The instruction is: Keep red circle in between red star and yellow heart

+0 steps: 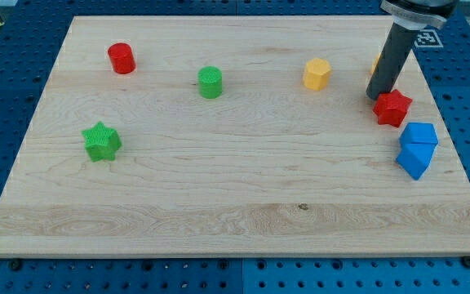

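Observation:
The red circle [121,59] stands near the board's top left. The red star [392,108] lies at the right side. My tip [373,97] rests on the board just left of the red star's upper left point, touching or almost touching it. A thin sliver of a yellow-orange block [375,62] shows at the rod's left edge; the rod hides its shape. A yellow block [317,73] with flat angled sides, like a pentagon, sits left of the rod. The red circle is far left of both the red star and the yellow blocks.
A green circle [210,82] sits at the top centre-left and a green star [101,141] at the left. Two blue blocks, one [420,134] above the other [414,160], lie just below the red star near the wooden board's [235,204] right edge.

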